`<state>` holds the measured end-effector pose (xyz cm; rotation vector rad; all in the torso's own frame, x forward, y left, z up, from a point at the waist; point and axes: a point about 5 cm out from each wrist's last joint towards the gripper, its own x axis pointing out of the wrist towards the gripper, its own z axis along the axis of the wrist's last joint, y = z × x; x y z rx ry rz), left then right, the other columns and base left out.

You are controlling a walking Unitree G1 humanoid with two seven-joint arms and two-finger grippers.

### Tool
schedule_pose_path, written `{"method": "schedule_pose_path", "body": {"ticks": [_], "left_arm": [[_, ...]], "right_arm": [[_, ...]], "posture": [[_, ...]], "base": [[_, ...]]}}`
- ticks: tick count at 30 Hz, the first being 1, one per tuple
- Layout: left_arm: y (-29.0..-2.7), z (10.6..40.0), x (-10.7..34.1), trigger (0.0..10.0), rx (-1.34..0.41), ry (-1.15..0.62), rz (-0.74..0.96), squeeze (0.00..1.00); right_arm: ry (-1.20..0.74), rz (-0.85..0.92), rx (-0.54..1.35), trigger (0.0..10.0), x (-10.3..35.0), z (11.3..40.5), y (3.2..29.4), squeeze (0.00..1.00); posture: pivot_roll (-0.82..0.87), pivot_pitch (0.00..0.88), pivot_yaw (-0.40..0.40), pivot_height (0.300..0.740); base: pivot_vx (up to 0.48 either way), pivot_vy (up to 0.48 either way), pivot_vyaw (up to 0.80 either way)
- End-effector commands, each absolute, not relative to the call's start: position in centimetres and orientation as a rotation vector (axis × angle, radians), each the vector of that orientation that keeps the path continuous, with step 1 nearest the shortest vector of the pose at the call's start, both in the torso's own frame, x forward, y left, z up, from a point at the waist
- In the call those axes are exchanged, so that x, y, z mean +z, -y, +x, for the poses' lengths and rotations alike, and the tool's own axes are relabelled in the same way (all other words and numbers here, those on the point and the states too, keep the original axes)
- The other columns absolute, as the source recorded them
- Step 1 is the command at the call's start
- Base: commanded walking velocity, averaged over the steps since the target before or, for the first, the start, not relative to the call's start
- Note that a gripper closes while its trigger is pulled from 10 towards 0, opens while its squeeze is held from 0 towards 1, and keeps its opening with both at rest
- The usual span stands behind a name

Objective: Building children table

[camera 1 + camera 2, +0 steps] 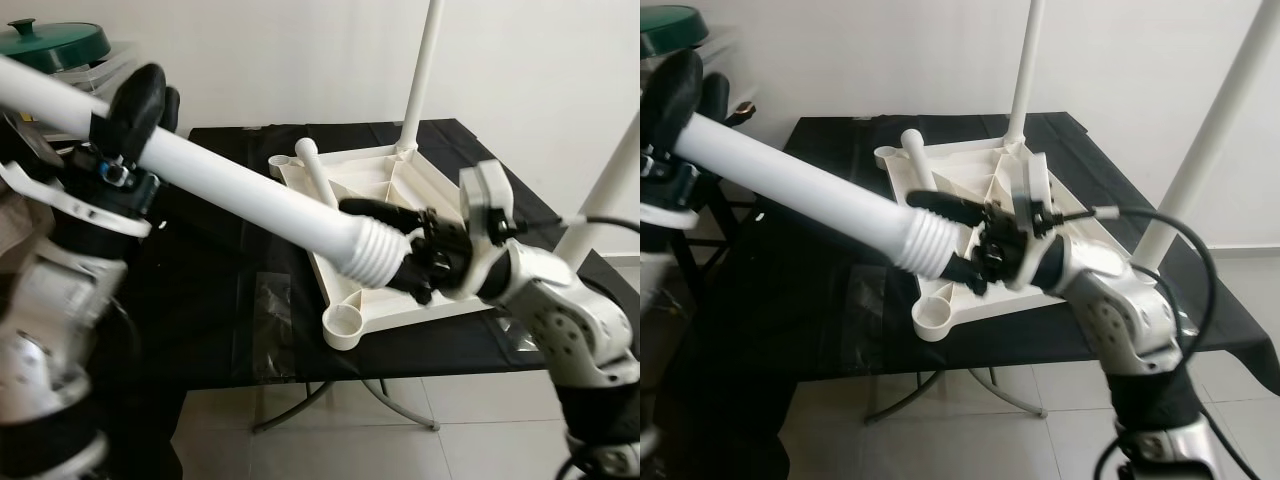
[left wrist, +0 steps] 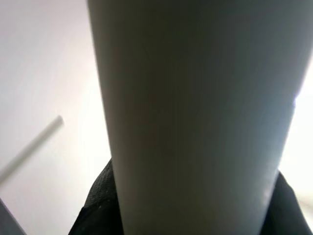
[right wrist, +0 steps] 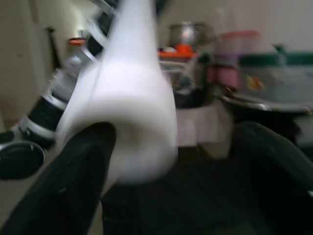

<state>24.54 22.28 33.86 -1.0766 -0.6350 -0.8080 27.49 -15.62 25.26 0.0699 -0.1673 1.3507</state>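
Nearest, at the left edge of the left eye view, the left gripper point(image 1: 140, 105) is clamped around a long white table leg point(image 1: 240, 195) that slants from the upper left down toward the frame's centre; the left wrist view sees this tube at very close range, a black finger pad point(image 2: 98, 205) touching its side. The leg's threaded end point(image 1: 930, 240) sits over one fingertip of the right gripper point(image 1: 960, 235) at mid-frame, and the blurred right wrist view shows a gap beside the other finger point(image 3: 274, 166), so it is open. Just behind lies the upturned white tabletop point(image 1: 400, 185) on a black-covered table point(image 1: 230, 290), one mounted leg point(image 1: 420, 75) rising at the top centre. A green lid point(image 1: 50, 40) sits upper left.
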Motion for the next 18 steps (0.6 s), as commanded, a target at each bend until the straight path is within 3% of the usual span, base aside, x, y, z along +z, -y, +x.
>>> {"method": "schedule_pose_path", "body": {"ticks": [1, 12, 13, 14, 15, 17, 18], "left_arm": [[-23.9, 24.3, 34.6, 0.0, -0.773, 0.713, -1.081, 0.0], [-25.5, 24.3, 36.2, 0.0, -0.746, 0.656, -0.792, 0.0], [-24.9, 24.5, 36.1, 0.0, -0.737, 0.603, -0.675, 0.0], [-24.0, 24.9, 35.8, 0.0, -0.737, 0.545, -0.546, 0.0], [-24.0, 24.9, 35.8, 0.0, -0.737, 0.545, -0.546, 0.0], [-22.7, 25.3, 35.1, 0.0, -0.733, 0.467, -0.36, 0.0], [-21.7, 25.7, 34.5, 0.0, -0.736, 0.429, -0.271, 0.0]], "right_arm": [[0.129, 0.073, 1.424, 10.0, 24.7, 26.8, 15.1, 1.0], [0.016, 0.023, 1.438, 10.0, 23.7, 25.2, 17.5, 1.0], [0.032, -0.013, 1.442, 10.0, 24.1, 25.1, 17.5, 0.7], [0.052, -0.076, 1.444, 10.0, 24.8, 25.2, 17.4, 0.0], [0.052, -0.076, 1.444, 10.0, 24.8, 25.2, 17.4, 0.0], [0.071, -0.18, 1.437, 10.0, 25.6, 25.4, 17.1, 0.0], [0.069, -0.319, 1.317, 10.0, 25.5, 26.9, 17.0, 0.0]], "posture": [[-0.01, 0.01, 0.032, 0.74], [-0.02, 0.017, 0.035, 0.74], [-0.02, 0.019, 0.035, 0.74], [-0.02, 0.019, 0.035, 0.74], [-0.02, 0.019, 0.035, 0.74], [-0.02, 0.019, 0.035, 0.74], [-0.02, 0.019, 0.033, 0.74]], "base": [[0.0, 0.0, 0.0], [0.0, 0.0, 0.0], [0.0, 0.0, 0.0], [0.0, 0.0, 0.0], [0.0, 0.0, 0.0], [0.0, 0.0, 0.0], [0.0, 0.0, 0.0]]}}
